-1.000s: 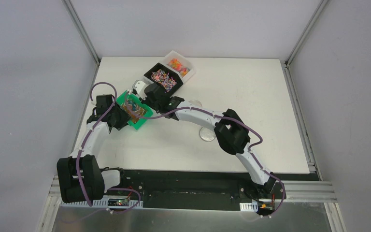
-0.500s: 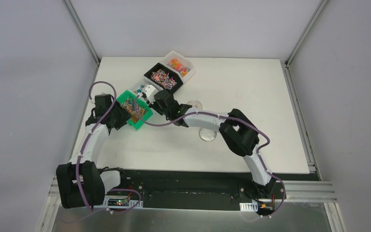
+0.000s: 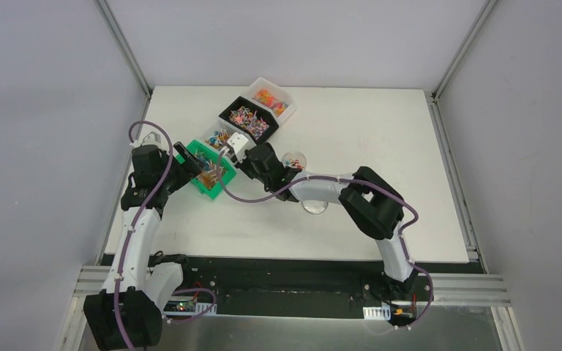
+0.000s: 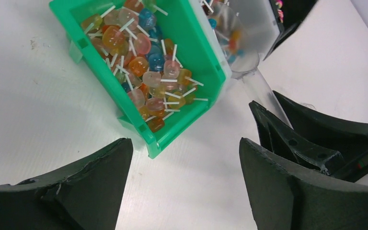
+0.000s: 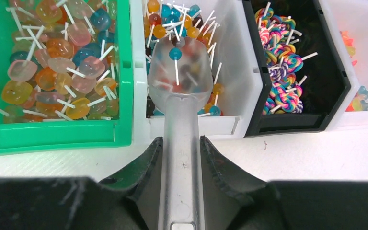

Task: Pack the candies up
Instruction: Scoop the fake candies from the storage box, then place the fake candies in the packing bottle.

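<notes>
I am reading the right gripper (image 5: 179, 154) as clamping the handle of a frosted scoop (image 5: 176, 91). Its bowl is carrying a few candies (image 5: 175, 53) over the white bin (image 5: 220, 127). The left gripper (image 4: 186, 151) is standing wide, gripping nothing, just off the green bin (image 4: 196, 45)'s near corner. More candies are lying in the bins lined up toward the table (image 3: 380, 146)'s far-left corner.

The top view looks steeply down from above and behind the arm bases, taking in the whole tabletop (image 3: 380, 146). The left wrist view hangs close over the green bin (image 4: 199, 52), past the left hand (image 4: 184, 148). The right wrist view faces along the scoop (image 5: 177, 81), nearer still. All three share that bin.
</notes>
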Available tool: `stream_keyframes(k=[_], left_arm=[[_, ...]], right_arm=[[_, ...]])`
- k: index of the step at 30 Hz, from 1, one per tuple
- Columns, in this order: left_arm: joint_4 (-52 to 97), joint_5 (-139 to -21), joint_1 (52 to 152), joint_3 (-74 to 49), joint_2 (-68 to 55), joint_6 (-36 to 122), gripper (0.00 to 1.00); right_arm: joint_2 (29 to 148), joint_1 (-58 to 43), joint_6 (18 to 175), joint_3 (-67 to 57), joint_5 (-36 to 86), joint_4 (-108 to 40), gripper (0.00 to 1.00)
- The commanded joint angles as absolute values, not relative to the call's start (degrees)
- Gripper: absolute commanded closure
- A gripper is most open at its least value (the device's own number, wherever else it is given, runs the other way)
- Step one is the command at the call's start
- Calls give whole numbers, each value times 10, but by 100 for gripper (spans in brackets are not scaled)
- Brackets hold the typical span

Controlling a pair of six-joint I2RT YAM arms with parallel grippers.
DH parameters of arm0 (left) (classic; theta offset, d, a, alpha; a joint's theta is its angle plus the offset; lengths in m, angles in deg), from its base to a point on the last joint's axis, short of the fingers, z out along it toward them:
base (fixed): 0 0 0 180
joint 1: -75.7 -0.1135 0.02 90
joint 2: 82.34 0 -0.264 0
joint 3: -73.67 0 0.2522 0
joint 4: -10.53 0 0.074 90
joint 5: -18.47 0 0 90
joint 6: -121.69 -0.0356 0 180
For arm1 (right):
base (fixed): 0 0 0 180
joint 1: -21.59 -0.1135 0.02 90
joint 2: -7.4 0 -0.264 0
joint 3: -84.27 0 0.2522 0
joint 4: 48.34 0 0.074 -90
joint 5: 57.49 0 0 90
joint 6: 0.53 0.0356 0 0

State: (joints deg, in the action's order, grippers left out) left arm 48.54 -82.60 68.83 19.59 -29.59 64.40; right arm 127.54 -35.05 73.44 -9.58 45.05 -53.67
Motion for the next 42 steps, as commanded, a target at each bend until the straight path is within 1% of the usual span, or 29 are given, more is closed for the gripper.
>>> stream_keyframes(k=[1,8,17,21,28,32,36,42], left_arm=[[480,-861,684,197,-324,612,15],[480,-876,684,197,-325,606,12],[479,-881,686,198,-333,600,12],[480,-881,687,199,-334,600,12],[476,-883,688,202,-335,602,12],[475,-884,687,203,-338,601,12],[474,-885,687,204,-340,602,12],[471,-888,687,206,-342,603,12]], right_arm=[[1195,-340,751,-66,432,-607,100],[1162,-330,757,-40,423,-619,100],[1104,-325,775,40,423,-689,100],[1063,-325,774,87,423,-718,100],[966,-322,752,172,431,-722,100],[896,-322,730,215,452,-691,100],[822,-322,697,247,481,-624,100],[715,-321,657,253,523,-469,100]])
